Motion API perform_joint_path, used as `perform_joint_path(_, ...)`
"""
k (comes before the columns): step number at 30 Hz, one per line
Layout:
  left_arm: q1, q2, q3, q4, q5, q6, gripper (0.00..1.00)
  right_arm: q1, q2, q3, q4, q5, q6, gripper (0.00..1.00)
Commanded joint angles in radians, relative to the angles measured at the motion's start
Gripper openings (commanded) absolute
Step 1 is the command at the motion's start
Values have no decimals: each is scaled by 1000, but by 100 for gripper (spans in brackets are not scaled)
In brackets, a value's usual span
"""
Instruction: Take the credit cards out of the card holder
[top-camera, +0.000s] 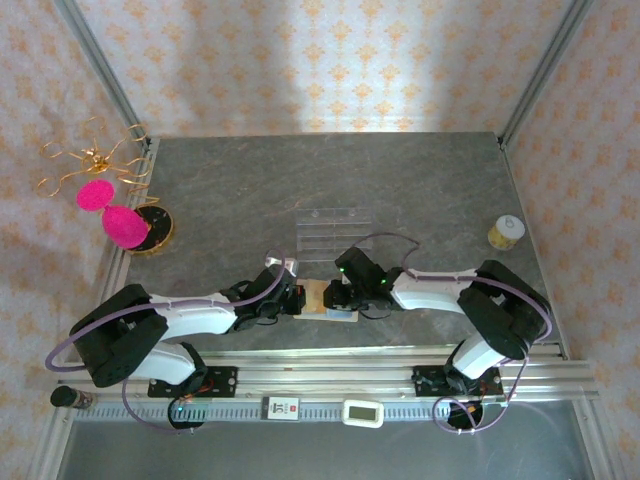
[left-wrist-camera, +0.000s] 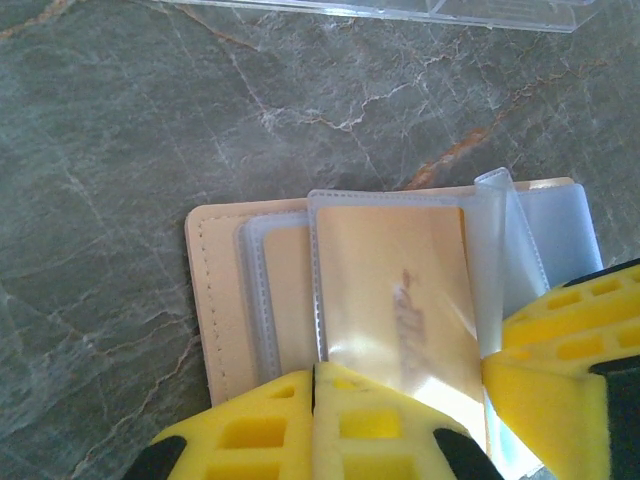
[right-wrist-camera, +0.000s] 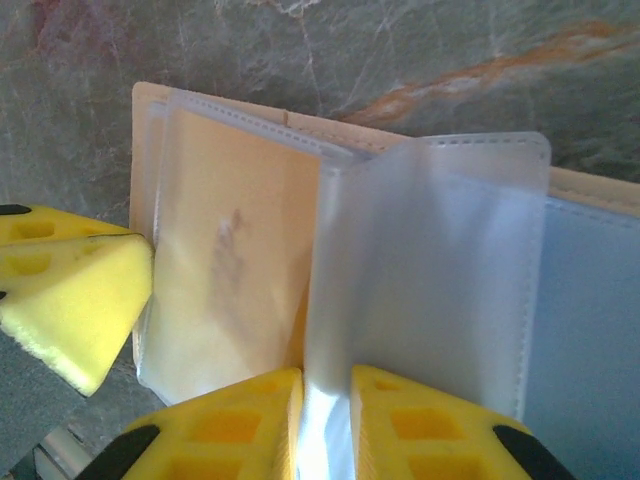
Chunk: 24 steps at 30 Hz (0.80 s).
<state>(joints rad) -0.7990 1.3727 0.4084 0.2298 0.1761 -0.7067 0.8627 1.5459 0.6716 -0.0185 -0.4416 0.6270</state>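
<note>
Working the open holder at the bench's near edge: left claw shut tight by gold card's sleeve rim, right claw part open around an upright clear sleeve, so lift gently, pin holder flat.

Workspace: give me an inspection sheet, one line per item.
Surface: grey marbled table.
Job's things: card holder lies open between the arms; gold card sits inside a plastic sleeve.
Clutter: clear acrylic tray; pink ornament stand; small yellow roll.
Grippers: left pincer shut at the gold card's sleeve; right pincer part open around a clear sleeve page.
Cables: purple leads loop along both arms, off the card holder.
Surroundings: patterned walls; aluminium frame rails.
</note>
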Motion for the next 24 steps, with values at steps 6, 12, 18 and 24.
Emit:
perform_joint_path(6,-18,-99,-10,-167,-16,11,0,-8,-201,-40,33,93,-13,19)
perform_joint_path(12,-19,-130,42,-143,-58,57,0,-13,-136,-34,77,-11,0,23)
perform_joint_path(18,-19,-80,48,-58,-46,71,0,-14,-56,-63,165,-93,59,22)
perform_joint_path(24,-19,16,30,-64,-54,52,0,-28,-22,-62,155,-98,77,21)
